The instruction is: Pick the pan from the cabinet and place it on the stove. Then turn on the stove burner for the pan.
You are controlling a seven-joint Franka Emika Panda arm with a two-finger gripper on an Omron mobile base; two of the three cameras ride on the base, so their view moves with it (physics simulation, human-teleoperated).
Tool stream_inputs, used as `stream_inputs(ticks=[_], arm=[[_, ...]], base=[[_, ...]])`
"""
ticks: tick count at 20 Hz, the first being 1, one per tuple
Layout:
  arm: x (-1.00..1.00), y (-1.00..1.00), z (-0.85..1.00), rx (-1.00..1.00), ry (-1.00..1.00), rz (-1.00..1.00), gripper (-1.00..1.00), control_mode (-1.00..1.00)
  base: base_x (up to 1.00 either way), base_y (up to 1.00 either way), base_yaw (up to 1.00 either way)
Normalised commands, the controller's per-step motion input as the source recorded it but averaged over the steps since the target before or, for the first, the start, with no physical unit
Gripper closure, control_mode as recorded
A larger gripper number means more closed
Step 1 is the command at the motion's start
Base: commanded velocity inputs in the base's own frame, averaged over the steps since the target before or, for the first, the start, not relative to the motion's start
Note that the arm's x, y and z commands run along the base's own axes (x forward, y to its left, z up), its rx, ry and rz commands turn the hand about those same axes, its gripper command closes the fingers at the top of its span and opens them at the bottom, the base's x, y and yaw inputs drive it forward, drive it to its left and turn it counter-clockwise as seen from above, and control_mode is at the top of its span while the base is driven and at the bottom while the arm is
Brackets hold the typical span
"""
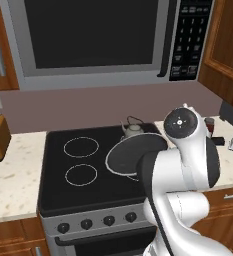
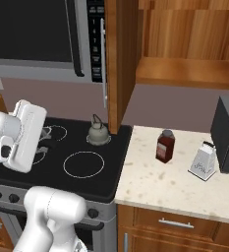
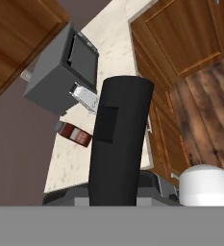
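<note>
The flat, round dark-grey frying pan (image 1: 130,154) is seen in the left base view tilted above the right half of the black glass cooktop (image 1: 55,192), its disc raised on edge over the right-hand burner rings and partly hidden by the white arm. In the hand view its thick black handle (image 3: 117,144) runs up from between the fingers, so the claw (image 3: 114,199) is taken to be closed on that handle, though the fingertips themselves are hidden. A small grey kettle (image 2: 98,133) with a wire handle stands at the back right of the cooktop, just behind the large white circle outline (image 2: 84,164) at the front right. On the speckled cream bench (image 2: 150,184) to the right, a dark red jar (image 2: 165,145) and a pale grater (image 2: 202,161) are set apart. The brown wooden wall cabinet (image 2: 185,44) is seen open above the bench.
</note>
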Motion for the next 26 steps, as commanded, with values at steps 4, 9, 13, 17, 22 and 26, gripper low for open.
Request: stream_inputs(ticks=[4,9,13,17,22,26], arm=[[0.0,0.0,0.0,0.0,0.0,0.0,1.0,-1.0],[0.01,0.17,-0.06,0.0,0.0,0.0,1.0,-1.0],[0.13,0.57,-0.18,0.0,0.01,-0.01,1.0,-1.0],[0.24,0.76,-0.22,0.0,0.0,-0.04,1.0,-1.0],[0.25,0.55,-0.22,0.02,-0.04,-0.03,1.0,-1.0],[0.19,0.43,-0.25,0.08,-0.14,-0.01,1.0,-1.0]], base=[[0.0,0.0,0.0],[0.0,0.0,0.0],[0.0,0.0,0.0],[0.0,0.0,0.0],[0.0,0.0,0.0],[0.0,0.0,0.0]])
